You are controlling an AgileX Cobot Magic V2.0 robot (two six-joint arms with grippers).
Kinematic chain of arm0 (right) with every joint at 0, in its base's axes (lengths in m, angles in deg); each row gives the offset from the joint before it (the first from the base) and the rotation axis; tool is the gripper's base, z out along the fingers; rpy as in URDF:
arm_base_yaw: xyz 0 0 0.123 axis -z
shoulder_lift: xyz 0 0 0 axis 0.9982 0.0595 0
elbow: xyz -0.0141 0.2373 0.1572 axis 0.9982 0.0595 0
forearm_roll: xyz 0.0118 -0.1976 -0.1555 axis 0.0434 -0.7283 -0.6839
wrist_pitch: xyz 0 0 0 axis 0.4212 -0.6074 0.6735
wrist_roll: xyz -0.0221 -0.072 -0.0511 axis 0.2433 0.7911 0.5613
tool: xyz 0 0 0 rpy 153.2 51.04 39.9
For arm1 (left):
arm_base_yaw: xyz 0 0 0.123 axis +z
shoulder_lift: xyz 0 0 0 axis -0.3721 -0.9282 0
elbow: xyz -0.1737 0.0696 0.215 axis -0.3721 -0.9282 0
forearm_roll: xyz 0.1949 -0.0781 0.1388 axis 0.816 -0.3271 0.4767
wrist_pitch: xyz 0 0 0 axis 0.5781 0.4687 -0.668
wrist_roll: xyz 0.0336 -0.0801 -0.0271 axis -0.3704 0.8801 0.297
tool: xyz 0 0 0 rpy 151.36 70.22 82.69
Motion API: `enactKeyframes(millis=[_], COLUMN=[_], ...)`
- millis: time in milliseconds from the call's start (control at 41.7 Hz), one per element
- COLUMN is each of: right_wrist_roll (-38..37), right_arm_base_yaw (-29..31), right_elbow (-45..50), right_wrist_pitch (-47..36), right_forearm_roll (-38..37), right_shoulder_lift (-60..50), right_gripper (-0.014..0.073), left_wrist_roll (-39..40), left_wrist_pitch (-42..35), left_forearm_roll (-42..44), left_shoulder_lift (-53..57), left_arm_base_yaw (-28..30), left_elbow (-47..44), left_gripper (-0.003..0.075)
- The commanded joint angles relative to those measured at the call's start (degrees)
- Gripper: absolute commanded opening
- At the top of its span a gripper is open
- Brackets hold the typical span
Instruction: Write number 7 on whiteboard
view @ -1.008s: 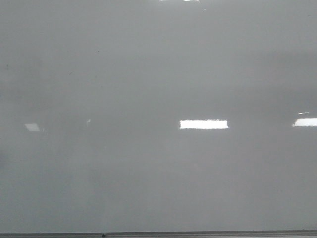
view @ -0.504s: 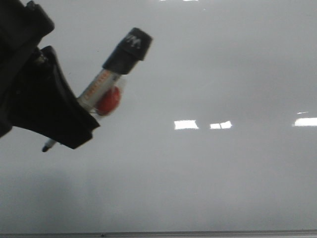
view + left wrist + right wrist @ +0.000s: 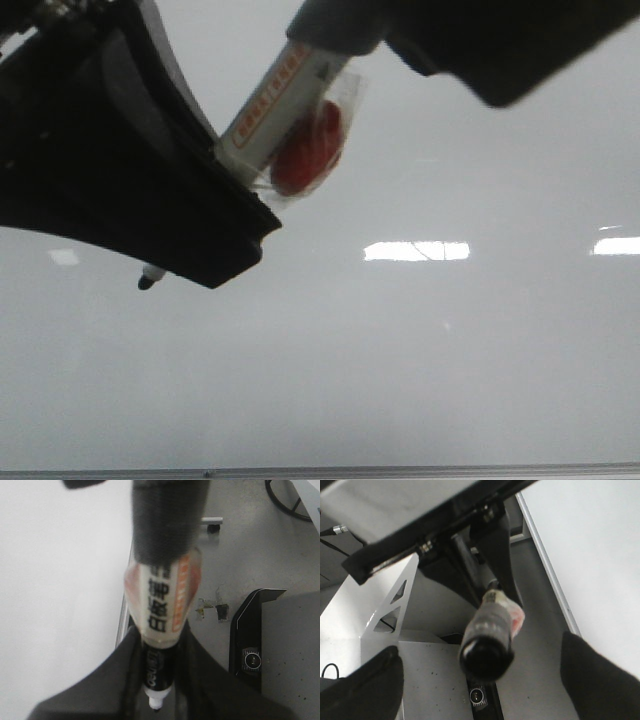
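Note:
The whiteboard (image 3: 400, 380) fills the front view, with no number 7 or other marker line visible on it. My left gripper (image 3: 215, 250) is shut on a marker (image 3: 270, 115) that has a white labelled barrel and a red sticker (image 3: 305, 150). Its small dark nib (image 3: 147, 283) points down-left, in front of the board. In the left wrist view the marker (image 3: 162, 595) sits between the fingers of the left gripper (image 3: 157, 697). My right gripper (image 3: 480, 40) is open around the marker's black back end (image 3: 486, 655), with its fingers (image 3: 365, 685) standing apart from it.
The board's grey frame edge (image 3: 400, 469) runs along the bottom. Bright light reflections (image 3: 416, 251) lie on the board. Beside the board is grey floor with a black box (image 3: 252, 650) and a white metal stand (image 3: 385, 605).
One second ago only the bare board showed. My left gripper came in from the left with the marker and moved up and right. My right gripper entered at the top right by the marker's back end.

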Motion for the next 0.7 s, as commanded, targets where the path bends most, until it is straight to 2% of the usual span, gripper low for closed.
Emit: enactKeyframes(millis=[0, 96, 168, 240, 552, 648, 672], right_wrist_roll=[2.76, 3.18, 3.56, 3.57, 3.63, 3.67, 3.67], right_arm_base_yaw=[-0.08, -0.08, -0.08, -0.08, -0.08, -0.08, -0.08], right_elbow=[-3.1, -3.79, -3.79, -3.79, -3.79, -3.79, -3.79], right_wrist_pitch=[-2.27, -2.21, -2.21, -1.93, -2.34, -2.29, -2.34], right_forearm_roll=[4.86, 5.36, 5.56, 5.88, 7.33, 7.28, 7.28], right_shoulder_lift=[1.09, 2.5, 3.54, 4.28, 4.5, 4.5, 4.5], right_gripper=[0.0652, 0.0647, 0.0607, 0.0519, 0.0027, -0.0075, -0.007], left_wrist_roll=[-0.07, -0.07, -0.07, -0.07, 0.04, 0.12, 0.12], left_wrist_pitch=[-3.17, -3.28, -3.5, -3.73, -4.51, -4.4, -4.27], left_forearm_roll=[-0.9, -0.9, -0.9, -0.9, -0.79, -0.79, -0.79], left_shoulder_lift=[1.47, 1.47, 1.47, 1.47, 1.47, 1.47, 1.47], left_arm_base_yaw=[-0.47, -0.47, -0.47, -0.47, -0.12, 0.88, 1.17], left_elbow=[1.84, 1.84, 1.84, 1.84, 1.84, 1.84, 1.84], left_gripper=[-0.002, -0.002, -0.002, -0.002, -0.002, 0.0008, 0.0025])
